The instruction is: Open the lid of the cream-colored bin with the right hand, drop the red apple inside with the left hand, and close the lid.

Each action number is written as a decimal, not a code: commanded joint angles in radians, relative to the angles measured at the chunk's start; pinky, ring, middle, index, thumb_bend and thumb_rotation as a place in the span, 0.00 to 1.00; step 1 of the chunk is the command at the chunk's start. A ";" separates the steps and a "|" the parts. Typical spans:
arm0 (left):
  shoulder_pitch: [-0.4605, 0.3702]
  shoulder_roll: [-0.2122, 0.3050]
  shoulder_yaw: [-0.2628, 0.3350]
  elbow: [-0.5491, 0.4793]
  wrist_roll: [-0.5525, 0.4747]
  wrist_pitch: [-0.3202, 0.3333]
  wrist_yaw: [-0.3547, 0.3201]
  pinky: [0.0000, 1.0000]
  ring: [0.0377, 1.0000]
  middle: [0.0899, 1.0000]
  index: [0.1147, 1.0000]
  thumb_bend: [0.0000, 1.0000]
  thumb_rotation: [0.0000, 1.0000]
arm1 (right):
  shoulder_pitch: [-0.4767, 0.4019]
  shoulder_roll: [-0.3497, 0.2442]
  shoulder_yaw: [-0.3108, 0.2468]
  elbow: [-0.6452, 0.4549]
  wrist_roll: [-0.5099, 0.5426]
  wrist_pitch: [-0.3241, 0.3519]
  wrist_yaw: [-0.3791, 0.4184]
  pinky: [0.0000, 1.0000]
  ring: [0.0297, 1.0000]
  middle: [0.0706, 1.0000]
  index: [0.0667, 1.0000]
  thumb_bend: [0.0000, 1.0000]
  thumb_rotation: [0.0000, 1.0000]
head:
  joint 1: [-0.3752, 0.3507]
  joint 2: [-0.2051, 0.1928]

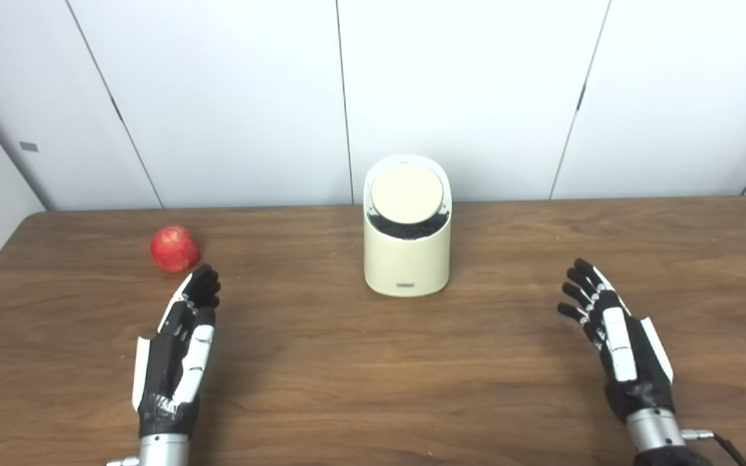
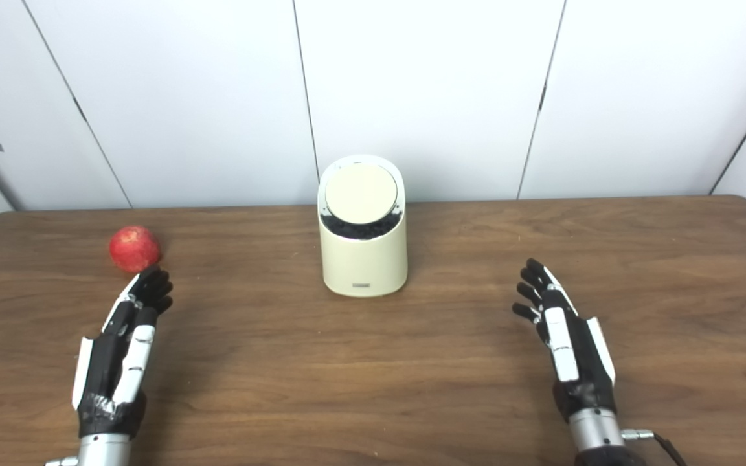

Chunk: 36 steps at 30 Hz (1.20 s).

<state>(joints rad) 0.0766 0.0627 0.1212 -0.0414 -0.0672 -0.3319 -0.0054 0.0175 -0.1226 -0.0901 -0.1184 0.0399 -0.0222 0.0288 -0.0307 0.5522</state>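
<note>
The squat cream-colored plastic bin stands mid-bench with its round lid shut, and the round red apple lies just beyond the left hand. Both hands are empty, fingers open. The right hand, well apart from the bin, should press the lid squarely so the bin does not slide.

One apple, one bin, two hands.
</note>
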 commanded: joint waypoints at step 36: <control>0.054 -0.019 -0.016 0.053 -0.004 0.058 -0.003 0.89 0.89 0.88 0.89 0.47 0.65 | -0.014 -0.007 0.006 -0.043 -0.005 -0.040 0.013 0.82 0.90 0.91 0.90 0.62 0.98 | 0.000 -0.008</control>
<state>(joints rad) 0.0740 0.0632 0.1200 -0.0474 -0.0695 -0.2819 -0.0073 0.0202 -0.1231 -0.0832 -0.1308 0.0301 -0.0390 0.0386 -0.0322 0.5446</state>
